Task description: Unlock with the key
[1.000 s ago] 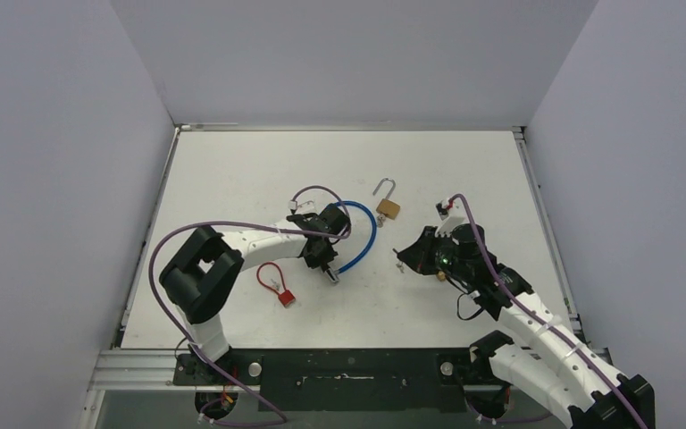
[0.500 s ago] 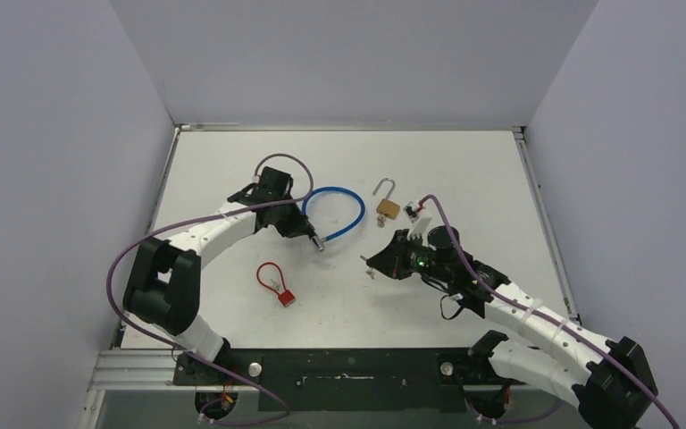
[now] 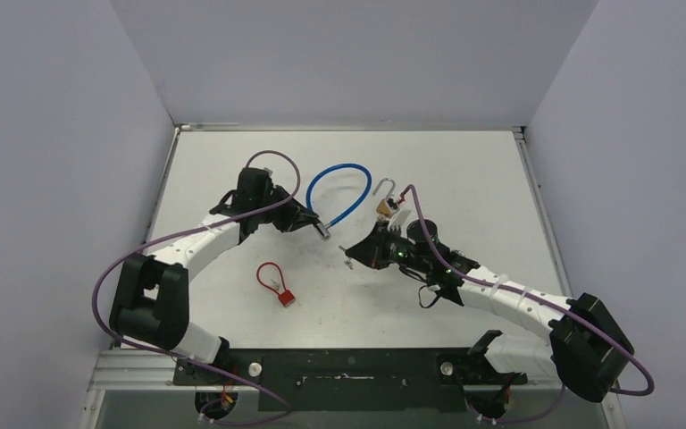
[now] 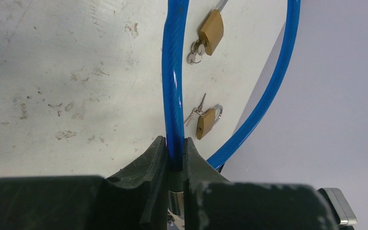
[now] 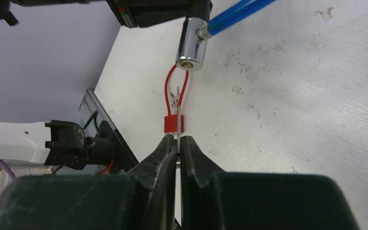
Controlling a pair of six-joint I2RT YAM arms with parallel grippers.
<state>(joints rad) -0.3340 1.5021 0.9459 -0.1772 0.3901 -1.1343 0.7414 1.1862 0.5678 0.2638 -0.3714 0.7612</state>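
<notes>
Left end effector [image 4: 175,158] is pinching the blue cable lock [image 4: 173,86]; right end effector [image 5: 178,148] is pinching a key [image 5: 178,136] near the lock's chrome cylinder [image 5: 191,45].

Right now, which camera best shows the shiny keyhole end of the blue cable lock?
The right wrist view: the chrome lock cylinder hangs close, keyhole facing the camera. The top view shows only a tiny silver tip. The left wrist view shows mainly the blue cable; the fingers hide the cylinder.

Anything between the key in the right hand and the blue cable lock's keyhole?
Nothing visible. Open air separates the key from the keyhole of the chrome cylinder; the red lock lies on the table below that line.
</notes>
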